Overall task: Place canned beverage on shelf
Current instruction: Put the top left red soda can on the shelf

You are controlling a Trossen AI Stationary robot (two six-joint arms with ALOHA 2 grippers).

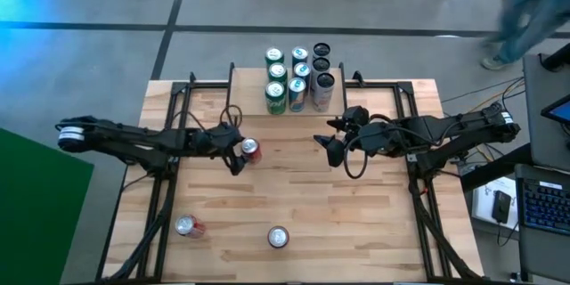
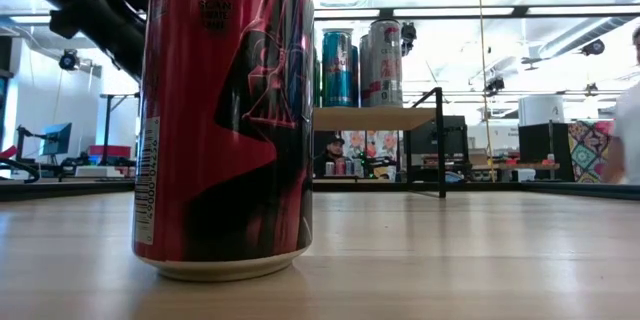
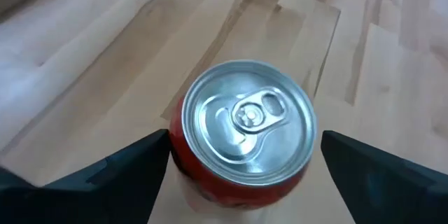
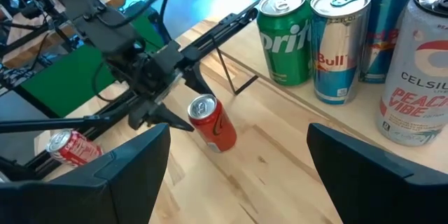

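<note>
The red can (image 1: 250, 149) stands upright on the tabletop (image 1: 294, 205), left of centre in the high view and well short of the shelf (image 1: 294, 85) at top centre. The left gripper (image 1: 239, 147) is set around it. In the left wrist view the can (image 3: 241, 129) is seen between the two dark fingers (image 3: 119, 168), with the jaws apart and a gap on each side; no clamping is seen.

The step in hand is judged to be the grasp. It would be done well if the jaws were centred on the can body below the rim and closed evenly, so that the can is not tipped. A lift high enough to clear the shelf edge would then be called for. A free spot must be chosen, since the shelf already carries several cans (image 1: 298, 76).

The right gripper (image 1: 331, 139) waits right of centre with jaws apart.

The low view alone shows the height of the shelf (image 2: 375, 118) above the tabletop; a large red can (image 2: 225, 110) fills its foreground. The high view shows two further cans (image 1: 187, 226) (image 1: 278, 237) near the bottom edge. The right wrist view gives the labels of the shelved cans (image 4: 339, 42).
</note>
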